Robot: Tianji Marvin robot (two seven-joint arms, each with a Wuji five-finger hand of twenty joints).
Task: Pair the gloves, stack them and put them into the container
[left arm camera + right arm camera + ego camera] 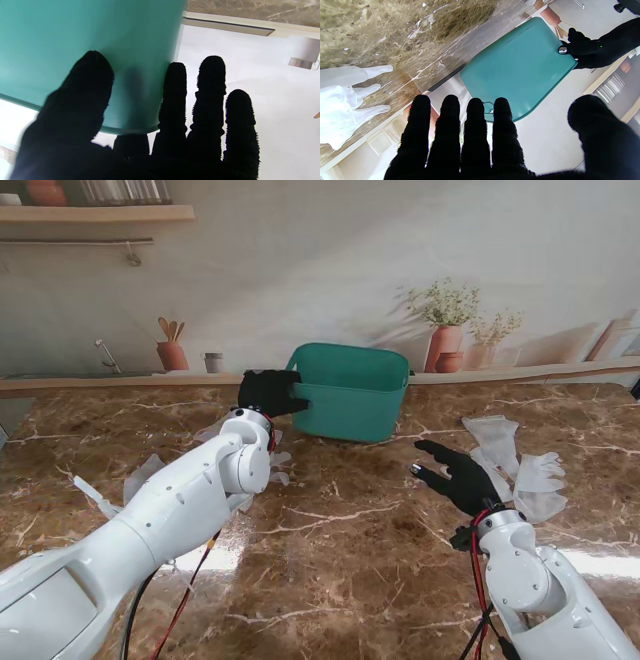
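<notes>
Left hand (268, 392) grips the teal container (352, 392) by its rim, likely repositioning it; right hand (458, 473) hovers spread and empty beside 2 unstacked gloves (520, 465), which need pairing next

The green container (352, 391) has bare table in front of it, nearer to me, but the left hand (268, 392) blocks its left side and gloves (520, 465) lie on its right.

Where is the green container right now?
In the stand view the green container sits at the table's far edge, centre, with the left robot hand at its left end.
</notes>
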